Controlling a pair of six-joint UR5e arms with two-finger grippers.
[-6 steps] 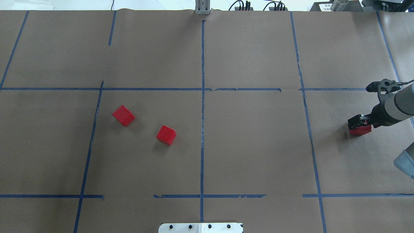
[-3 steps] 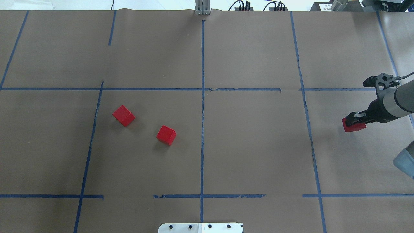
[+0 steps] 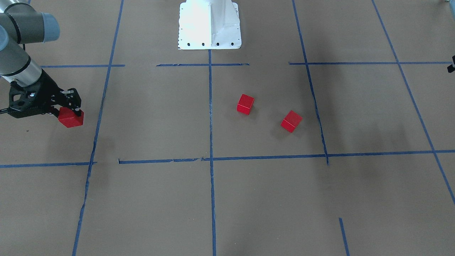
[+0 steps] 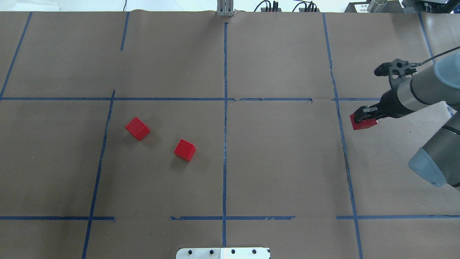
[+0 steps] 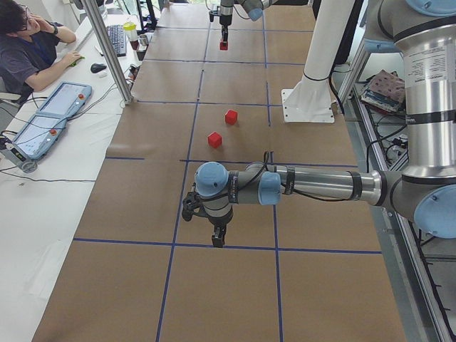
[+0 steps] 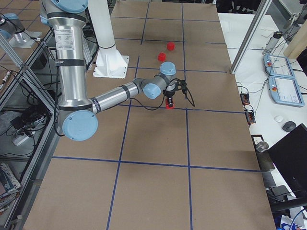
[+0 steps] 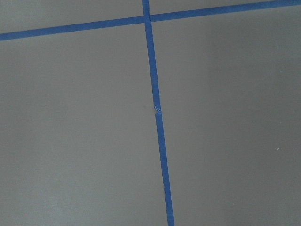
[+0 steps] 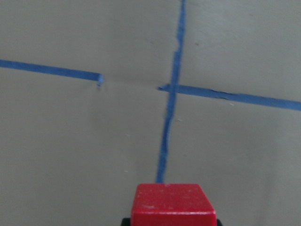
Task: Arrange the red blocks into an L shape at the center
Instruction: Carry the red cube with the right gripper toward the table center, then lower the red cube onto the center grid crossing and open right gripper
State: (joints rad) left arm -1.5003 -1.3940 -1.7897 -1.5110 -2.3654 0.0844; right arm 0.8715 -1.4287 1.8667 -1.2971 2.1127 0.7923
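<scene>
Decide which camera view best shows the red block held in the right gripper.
Exterior front-facing: the held red block shows mostly uncovered below the right gripper. Overhead, the gripper covers part of it; the wrist view crops its bottom; side views show it tiny.

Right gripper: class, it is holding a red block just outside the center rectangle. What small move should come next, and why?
Probably carry the held block across the blue tape line into the center, toward the two loose blocks. The right gripper is shut on it just outside that line, while both others lie apart in the center's other half.
</scene>
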